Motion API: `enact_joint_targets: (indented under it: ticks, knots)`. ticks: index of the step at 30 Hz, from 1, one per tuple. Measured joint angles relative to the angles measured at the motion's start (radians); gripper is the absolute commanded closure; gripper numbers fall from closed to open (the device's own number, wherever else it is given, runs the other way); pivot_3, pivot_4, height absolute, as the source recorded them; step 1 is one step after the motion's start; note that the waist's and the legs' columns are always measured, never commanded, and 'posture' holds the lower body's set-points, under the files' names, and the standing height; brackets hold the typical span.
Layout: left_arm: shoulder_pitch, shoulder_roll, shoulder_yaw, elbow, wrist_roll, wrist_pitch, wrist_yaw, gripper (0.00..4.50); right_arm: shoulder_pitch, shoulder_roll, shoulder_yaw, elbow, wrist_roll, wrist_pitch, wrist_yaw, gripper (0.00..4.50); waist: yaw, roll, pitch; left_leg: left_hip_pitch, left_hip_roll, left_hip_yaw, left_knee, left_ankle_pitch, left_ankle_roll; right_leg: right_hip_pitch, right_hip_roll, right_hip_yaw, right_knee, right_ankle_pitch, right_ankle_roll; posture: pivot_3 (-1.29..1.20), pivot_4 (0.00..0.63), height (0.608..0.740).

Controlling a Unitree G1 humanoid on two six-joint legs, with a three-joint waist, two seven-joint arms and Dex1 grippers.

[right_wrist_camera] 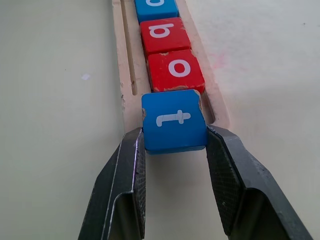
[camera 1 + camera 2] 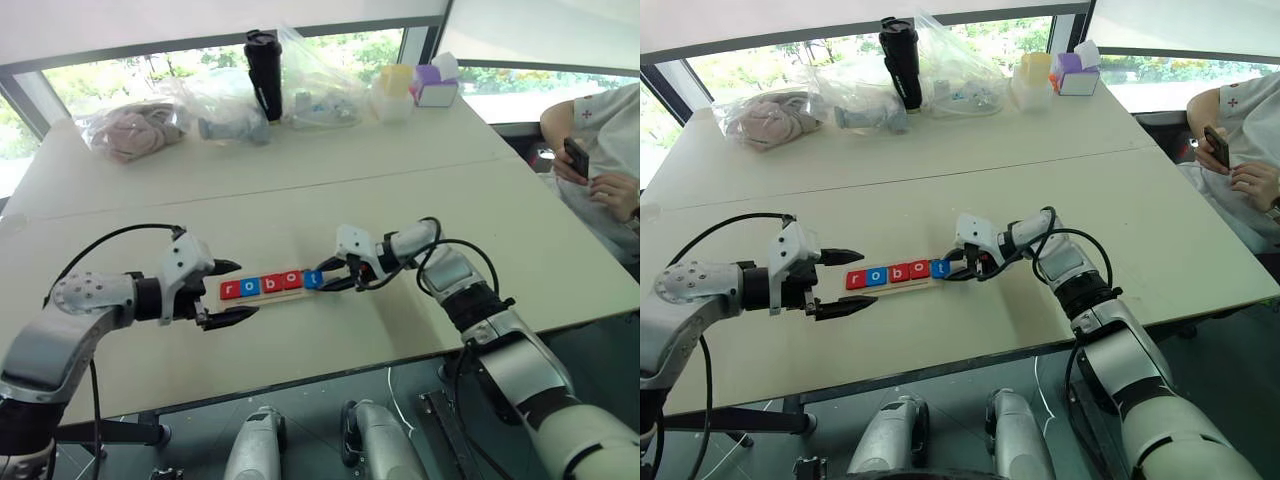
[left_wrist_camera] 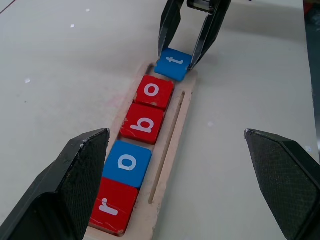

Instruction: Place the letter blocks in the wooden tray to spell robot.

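The wooden tray (image 3: 175, 125) lies on the table in front of me. In it, the letter blocks run in a row: red r (image 3: 111, 206), blue o (image 3: 127, 162), red b (image 3: 143, 123), red o (image 3: 154, 91). The blue t (image 1: 174, 120) sits at the tray's right end, slightly askew against the red o. My right gripper (image 1: 174, 135) is shut on the t from both sides. My left gripper (image 2: 240, 290) stands open at the tray's left end, one finger on each side of the r block and clear of it.
At the table's far side stand a black bottle (image 2: 264, 72), clear plastic bags (image 2: 130, 128) and pastel boxes (image 2: 432, 85). A person (image 2: 605, 150) holding a phone sits at the right. The table's front edge runs well below the tray.
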Motion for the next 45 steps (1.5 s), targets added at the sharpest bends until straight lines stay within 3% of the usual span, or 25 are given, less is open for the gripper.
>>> enact_joint_targets:
  ticks: [25, 31, 32, 39, 45]
  knots:
    - [0.010, 0.000, 0.001, -0.017, -0.017, 0.000, 0.021, 0.00, -0.078, 0.073, 0.006, 0.159, -0.039, -0.081, -0.039, 3.34, -0.001, 0.000, 0.000, 0.001, 0.000, 0.000, 0.000, 0.000, 0.000, 0.000, 0.000, 0.000, 0.001, 0.000, 0.000, 0.00, 0.150, 0.740]
    - [0.009, 0.000, 0.001, -0.016, -0.017, 0.000, 0.021, 0.00, -0.078, 0.074, 0.004, 0.158, -0.036, -0.080, -0.028, 0.34, -0.001, 0.000, 0.000, 0.001, 0.000, 0.000, 0.000, 0.000, 0.000, 0.000, 0.000, 0.000, 0.001, 0.000, 0.000, 0.00, 0.150, 0.740]
    - [0.009, 0.000, 0.001, -0.016, -0.017, 0.000, 0.021, 0.00, -0.078, 0.073, 0.004, 0.158, -0.036, -0.080, -0.027, 0.06, -0.001, 0.000, 0.000, 0.001, 0.000, 0.000, 0.000, 0.000, 0.000, 0.000, 0.000, 0.000, 0.001, 0.000, 0.000, 0.00, 0.150, 0.740]
    - [0.009, 0.000, 0.001, -0.010, -0.017, 0.000, 0.021, 0.00, -0.089, 0.073, -0.014, 0.158, -0.033, -0.080, -0.030, 0.06, -0.001, 0.000, 0.000, 0.001, 0.000, 0.000, 0.000, 0.000, 0.000, 0.000, 0.000, 0.000, 0.001, 0.000, 0.000, 0.00, 0.150, 0.740]
    - [0.008, 0.000, 0.001, -0.009, -0.017, 0.000, 0.021, 0.00, -0.143, 0.067, -0.122, 0.126, 0.040, -0.025, -0.039, 0.06, -0.001, 0.000, 0.000, 0.001, 0.000, 0.000, 0.000, 0.000, 0.000, 0.000, 0.000, 0.000, 0.001, 0.000, 0.000, 0.00, 0.150, 0.740]
